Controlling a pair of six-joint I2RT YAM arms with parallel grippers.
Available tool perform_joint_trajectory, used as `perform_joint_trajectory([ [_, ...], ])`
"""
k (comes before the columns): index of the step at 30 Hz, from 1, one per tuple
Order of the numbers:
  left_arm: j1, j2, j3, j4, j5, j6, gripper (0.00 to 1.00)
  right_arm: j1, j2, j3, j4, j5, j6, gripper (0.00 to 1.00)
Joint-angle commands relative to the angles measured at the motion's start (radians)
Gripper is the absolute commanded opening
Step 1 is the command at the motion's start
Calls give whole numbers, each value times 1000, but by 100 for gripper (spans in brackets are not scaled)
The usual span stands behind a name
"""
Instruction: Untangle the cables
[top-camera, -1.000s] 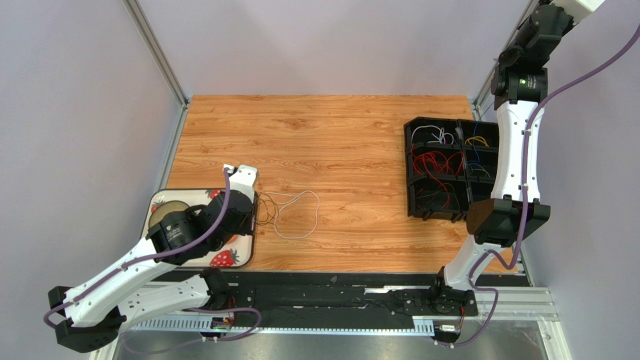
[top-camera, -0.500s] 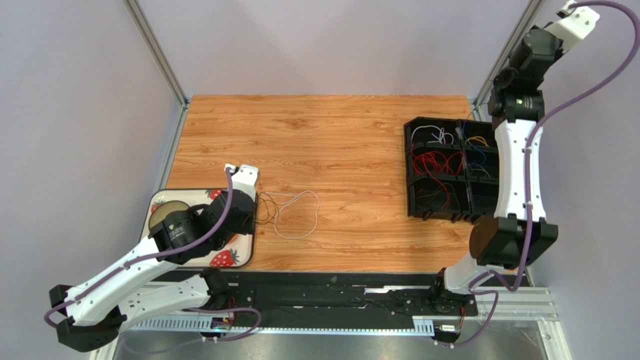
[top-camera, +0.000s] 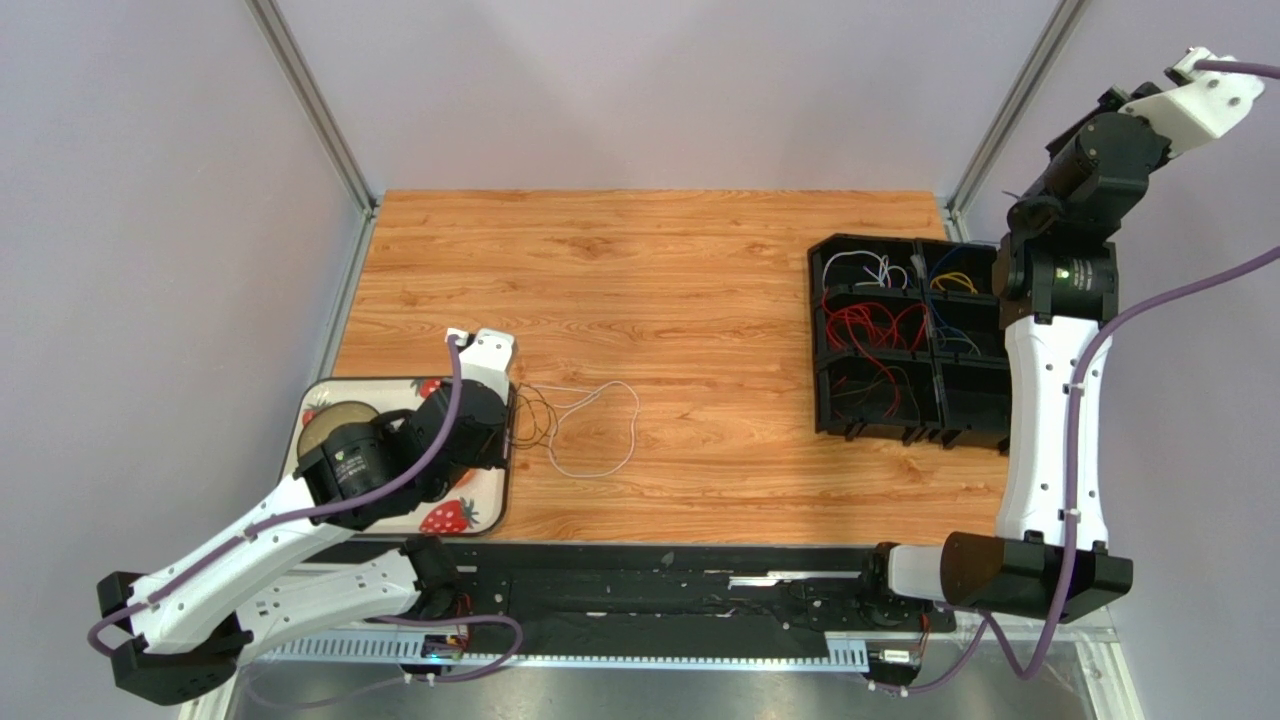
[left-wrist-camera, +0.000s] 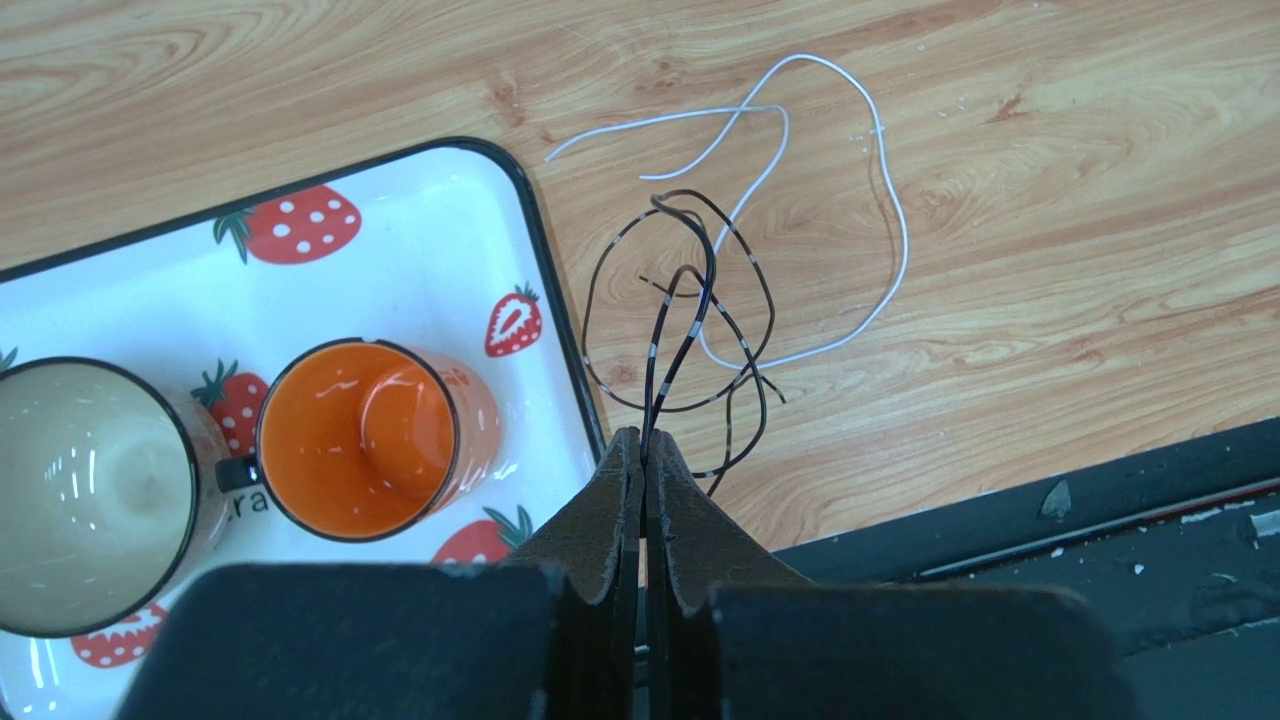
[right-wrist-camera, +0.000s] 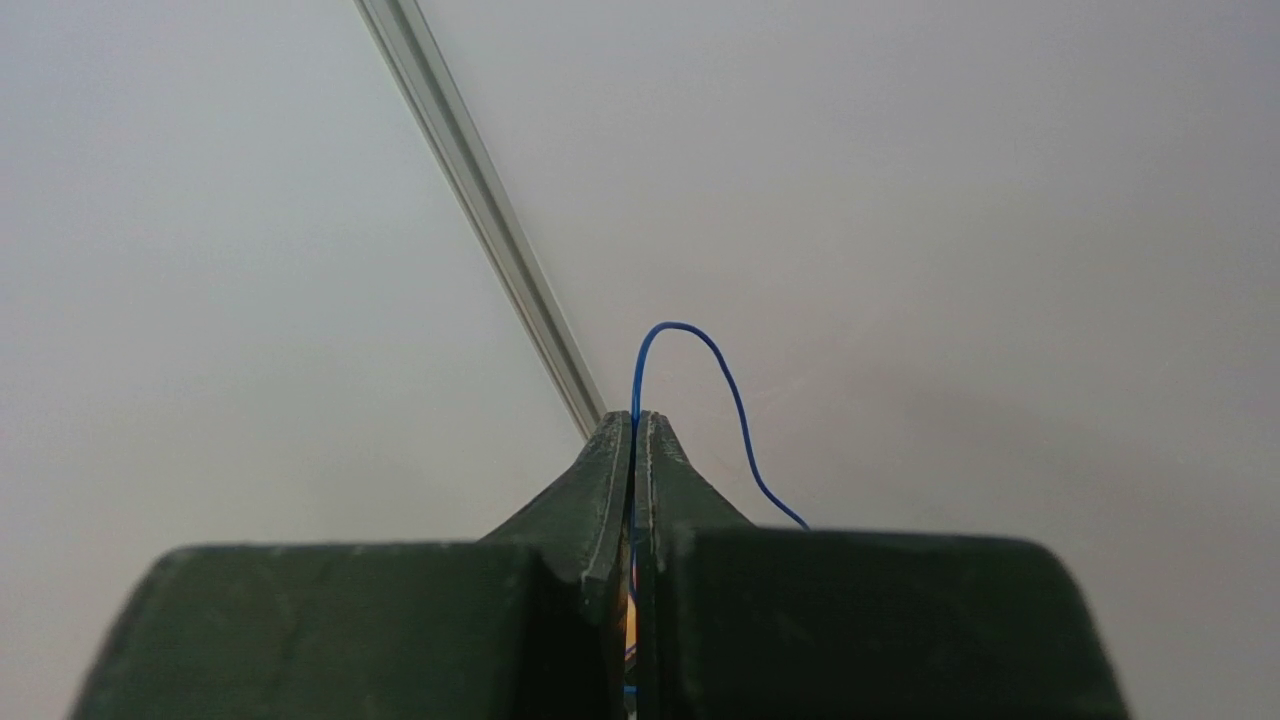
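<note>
A dark cable (left-wrist-camera: 751, 300) with pale bands and a white cable (left-wrist-camera: 887, 225) lie looped over each other on the wooden table, just right of the strawberry tray; both show in the top view, the white cable (top-camera: 609, 435) further right. My left gripper (left-wrist-camera: 643, 443) is shut on the dark cable at the tray's right edge. My right gripper (right-wrist-camera: 637, 423) is shut on a thin blue cable (right-wrist-camera: 706, 353) and points at the grey wall. Its wrist (top-camera: 1112, 150) is raised high at the far right. More red, white, blue and yellow cables lie in the black organiser (top-camera: 819, 338).
A strawberry-print tray (left-wrist-camera: 451, 225) holds an orange cup (left-wrist-camera: 361, 435) and a cream cup (left-wrist-camera: 90, 495) beside my left gripper. The black base rail (top-camera: 676, 578) runs along the near edge. Metal frame posts (right-wrist-camera: 481, 210) stand at the back corners.
My right arm has swung its wrist to the right and outward above the organiser. The left arm and the cables on the table have not moved.
</note>
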Motion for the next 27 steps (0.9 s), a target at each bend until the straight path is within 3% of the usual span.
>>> perform_joint_trajectory([
  [1, 4, -12, -3, 12, -11, 4, 0, -8, -2, -68, -8, 47, 14, 0],
  [16, 4, 25, -6, 18, -4, 10, 0, -36, -48, -119, -181, 273, 80, 0],
  [27, 4, 22, -6, 18, 3, 9, 0, -70, -56, -251, -199, 186, 170, 0],
])
